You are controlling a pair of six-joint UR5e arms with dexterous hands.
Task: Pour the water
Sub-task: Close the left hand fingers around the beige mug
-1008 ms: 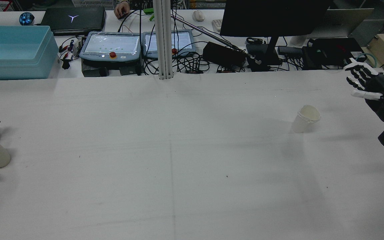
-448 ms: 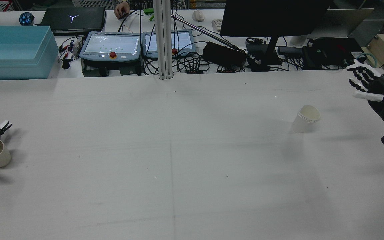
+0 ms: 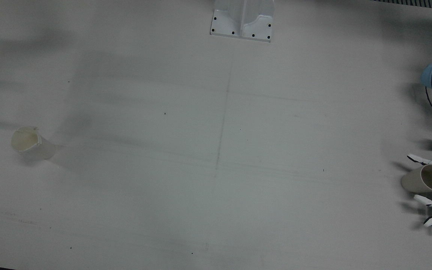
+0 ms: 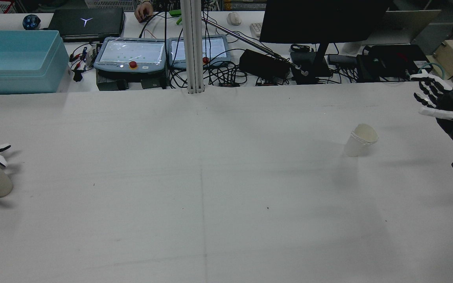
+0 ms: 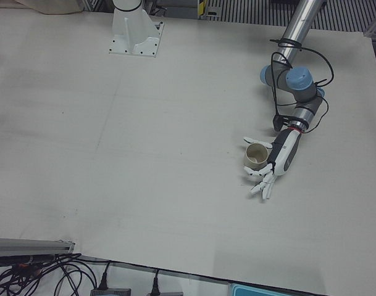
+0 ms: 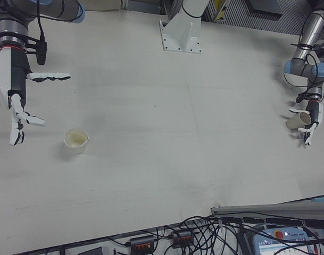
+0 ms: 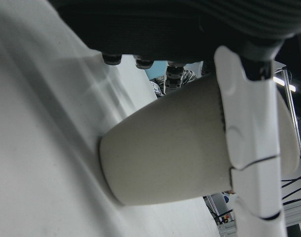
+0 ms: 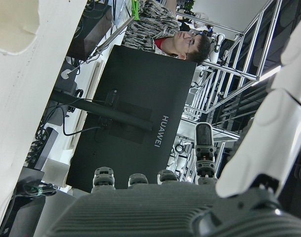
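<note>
Early stage, nothing poured yet. The two cups are at opposite ends of the table (image 4: 210, 177) and well apart.

Left hand (image 5: 271, 166) is at the beige cup (image 5: 257, 156), far out on its own side of the table. Fingers (image 3: 428, 162) sit on either side of the cup wall, one lying along it in the left hand view. I can't tell whether they're actually pressing or just bracketing; it looks like a grasp closing, not yet a firm hold. The cup's base looks to be on the table, so no lift. In the front view the cup appears tilted with its mouth toward the hand, but that may just be camera angle. I see no water inside from here.

The white cup (image 4: 360, 140) stands upright on the right half of the table, untouched, nothing touching it. Its inside looks pale; can't say if there's liquid in it.

Right hand (image 6: 15, 101) hovers in the air beside and above the white cup, fingers spread wide, holding nothing, clear of the cup.

Done: left hand positioned around the beige cup.
Left, as I judge it: secure the grip, lift, carry across the whole table to the white cup, or bring the white cup in with the right hand, then tip and pour. The bulk of the task is ahead.

Risk: a thin-walled cup could crush or slip if the grip is off.
</note>
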